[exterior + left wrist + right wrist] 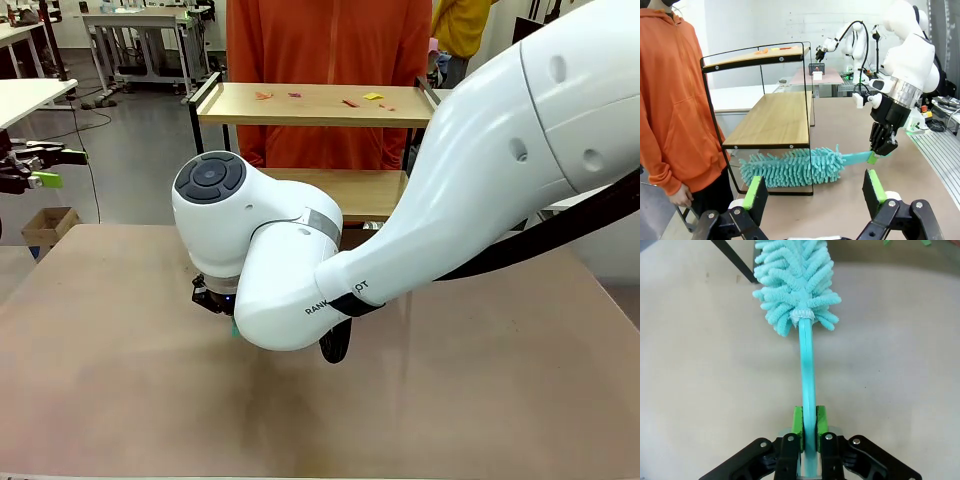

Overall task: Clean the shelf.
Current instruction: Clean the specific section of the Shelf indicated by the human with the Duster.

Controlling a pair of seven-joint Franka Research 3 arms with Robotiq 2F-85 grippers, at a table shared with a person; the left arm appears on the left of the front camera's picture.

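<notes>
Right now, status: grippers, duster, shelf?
Right gripper shut on duster handle, head at shelf foot. Left gripper open, empty. Scraps on shelf top. Person stands close behind.

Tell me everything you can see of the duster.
The duster is turquoise throughout: a long, fluffy head of chenille-like fingers, a small white collar, then a slim, plastic-looking handle. It lies nearly level, low over the table, with its head pointing at the shelf and reaching the black lower frame; contact there cannot be judged. The right gripper is shut on the handle's end, green pads on either side.
</notes>
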